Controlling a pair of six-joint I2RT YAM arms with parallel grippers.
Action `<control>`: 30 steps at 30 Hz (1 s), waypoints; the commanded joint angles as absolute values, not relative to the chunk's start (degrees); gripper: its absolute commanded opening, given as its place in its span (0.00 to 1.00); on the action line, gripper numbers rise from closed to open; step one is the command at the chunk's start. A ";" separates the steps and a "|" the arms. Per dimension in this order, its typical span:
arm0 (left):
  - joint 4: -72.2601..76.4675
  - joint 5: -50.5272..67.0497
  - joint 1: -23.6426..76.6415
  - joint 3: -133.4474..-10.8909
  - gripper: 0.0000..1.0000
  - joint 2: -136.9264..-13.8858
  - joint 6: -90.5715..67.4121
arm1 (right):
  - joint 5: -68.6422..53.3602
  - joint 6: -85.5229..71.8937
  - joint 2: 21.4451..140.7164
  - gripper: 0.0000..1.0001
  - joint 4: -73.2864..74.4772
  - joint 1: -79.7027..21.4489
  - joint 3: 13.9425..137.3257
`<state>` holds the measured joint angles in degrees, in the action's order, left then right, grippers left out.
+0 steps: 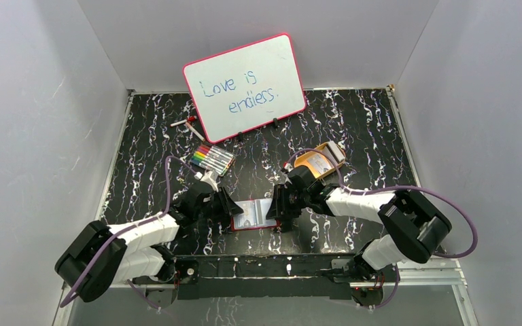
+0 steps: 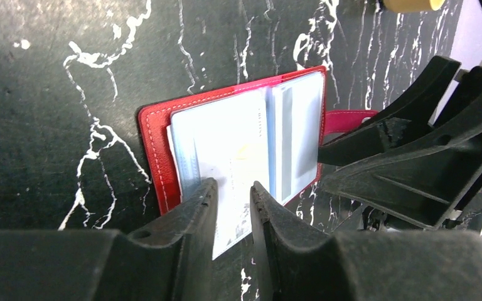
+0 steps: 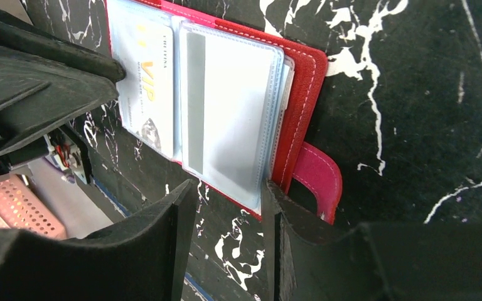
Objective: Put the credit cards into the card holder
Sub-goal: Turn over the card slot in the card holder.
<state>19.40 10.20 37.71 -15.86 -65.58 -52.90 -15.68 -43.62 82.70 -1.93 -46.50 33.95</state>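
**Around the black marble worktop**

A pink-framed whiteboard [image 1: 245, 87] leans against the back wall, with "Love is endless." handwritten on it in blue. A loose red-and-white marker [image 1: 187, 123] lies just left of it. A set of coloured markers [image 1: 212, 159] lies nearer, on the white-veined worktop [image 1: 360, 129]. An orange tray [image 1: 304, 160] sits right of centre.

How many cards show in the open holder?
2. A VIP card lies in the holder on the left tool's side; a grey-striped card sits beside it under clear plastic. Others may hide behind.
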 commanded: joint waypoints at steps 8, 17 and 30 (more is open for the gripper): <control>23.19 10.47 38.05 -12.71 0.23 -68.51 -53.26 | -19.72 -46.50 85.45 0.49 -9.13 -46.32 33.22; 23.81 10.54 38.08 -12.00 0.22 -68.68 -53.48 | -21.25 -47.93 86.28 0.47 -14.10 -46.10 30.88; 22.26 9.76 38.06 -12.28 0.21 -65.92 -53.92 | -24.62 -47.62 82.24 0.29 -19.28 -46.45 33.33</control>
<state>25.69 10.68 37.74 -12.84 -67.29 -54.50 -22.65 -47.83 83.37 -14.90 -46.15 30.92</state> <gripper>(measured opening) 0.214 0.299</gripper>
